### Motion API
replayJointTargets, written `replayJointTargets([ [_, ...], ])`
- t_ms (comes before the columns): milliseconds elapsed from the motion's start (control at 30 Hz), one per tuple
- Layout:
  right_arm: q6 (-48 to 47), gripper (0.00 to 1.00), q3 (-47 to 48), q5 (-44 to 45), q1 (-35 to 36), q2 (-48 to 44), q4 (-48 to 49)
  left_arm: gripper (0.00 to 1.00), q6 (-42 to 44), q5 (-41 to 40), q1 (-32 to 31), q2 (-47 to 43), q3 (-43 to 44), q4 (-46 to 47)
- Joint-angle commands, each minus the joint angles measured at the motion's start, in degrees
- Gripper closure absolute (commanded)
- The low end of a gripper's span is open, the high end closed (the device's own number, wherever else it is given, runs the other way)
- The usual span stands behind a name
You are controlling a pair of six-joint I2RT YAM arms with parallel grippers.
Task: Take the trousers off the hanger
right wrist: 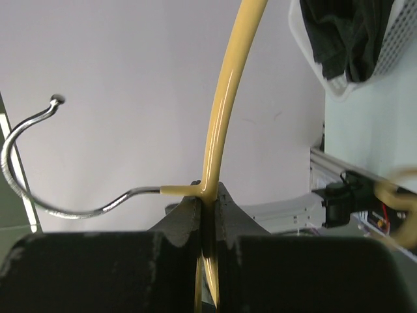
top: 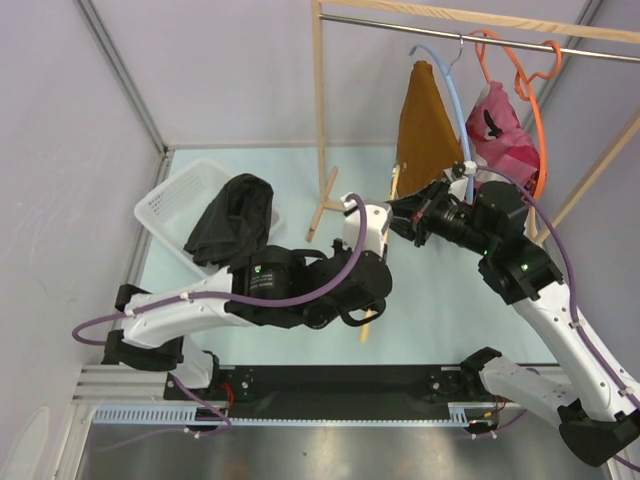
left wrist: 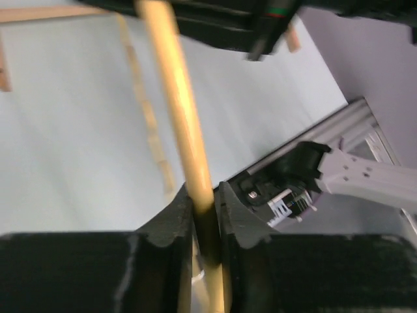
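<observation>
You had the right end effector [right wrist: 207, 195] clamped shut on the hanger [right wrist: 225, 98], right at the neck where the yellow plastic met the metal hook [right wrist: 39, 163], and the hook curled out to one side with nothing hanging from it. Your left end effector [left wrist: 203, 195] took the same hanger further along its yellow bar. In the left wrist view, the bar ran up between the two fingers [left wrist: 171, 218], and both pads lay against it (as far as that blurred view showed). From above, the two end effectors met near the middle of the table [top: 440, 300], just in front of the wooden clothes rack [top: 318, 100]. No fabric showed on the parts of the hanger that were visible. The trousers [top: 232, 228] lay bunched in the white basket [top: 165, 205] at the far left of the table, draped partly over its near rim and well apart from both end effectors. On the rack's rail hung a mustard-brown garment [top: 425, 125] on a light blue hanger [top: 452, 90]. Beside it hung a pink patterned garment [top: 495, 130] on an orange hanger [top: 535, 110].
</observation>
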Motion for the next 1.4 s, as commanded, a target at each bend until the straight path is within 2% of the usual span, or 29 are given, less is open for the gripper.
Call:
replayJointTargets([
  [0, 1.4, 1.0, 3.1, 0.9, 2.6, -0.3, 5.2, 0.95, 1.3, 1.2, 2.6, -2.7, 0.0, -0.1],
  [33, 1.3, 1.0, 3.1, 1.0, 3.4, -0.2, 5.2, 1.0, 1.3, 1.2, 3.0, -2.8, 0.1, -0.4],
  [167, 0.0, 1.0, 3.3, -0.2, 3.7, 0.5, 5.0, 1.0, 1.1, 0.3, 5.6, -5.0, 0.0, -3.0],
  [267, -4.2, 0.7, 4.3, -2.8, 3.4, 1.6, 2.2, 1.0, 2.1, -0.1, 8.1, -6.3, 0.0, -2.9],
  [300, -5.7, 0.52, 4.9, -3.4, 3.3, 1.9, 1.0, 1.0, 2.6, -0.5, 8.8, -6.6, 0.8, -2.8],
  [367, -11.9, 0.35, 7.0, -5.5, 2.5, 2.2, -3.2, 1.0, 5.4, 0.5, 11.6, -6.4, 2.7, -2.5],
  [400, -14.4, 0.2, 8.4, -5.9, 2.3, 2.8, -5.3, 0.99, 6.4, 1.1, 12.8, -6.0, 4.8, -2.4],
  [433, -17.4, 0.17, 10.2, -6.1, 2.1, 3.1, -11.0, 1.0, 8.4, 3.0, 14.0, -5.9, 5.6, -2.1],
  [500, -26.5, 0.02, 18.1, -4.6, 2.2, 4.5, -18.0, 0.99, 10.6, 5.0, 17.6, -5.5, 7.8, -0.2],
  [533, -29.3, 0.0, 20.9, -4.0, 2.2, 4.9, -23.9, 1.0, 13.0, 6.3, 18.8, -5.4, 8.1, 0.5],
  [633, -38.1, 0.0, 28.5, -3.2, 1.4, 5.9, -32.6, 0.99, 17.7, 12.1, 23.6, -5.9, 7.3, 6.2],
  [733, -41.4, 0.0, 30.2, -2.8, 0.3, 5.2, -36.2, 1.0, 20.7, 17.0, 28.1, -6.6, 5.3, 13.5],
  [900, -40.7, 0.0, 28.9, -2.7, -0.5, 3.5, -36.3, 1.0, 22.0, 27.6, 36.6, -6.0, 3.9, 23.0],
  [1067, -43.5, 0.0, 34.8, -1.7, -2.1, 6.2, -39.9, 1.0, 21.7, 35.1, 43.1, -6.0, 0.6, 33.2],
  [1367, -44.1, 0.0, 37.4, -0.3, -3.4, 7.2, -42.5, 1.0, 19.2, 44.1, 48.2, -2.3, 0.1, 39.8],
])
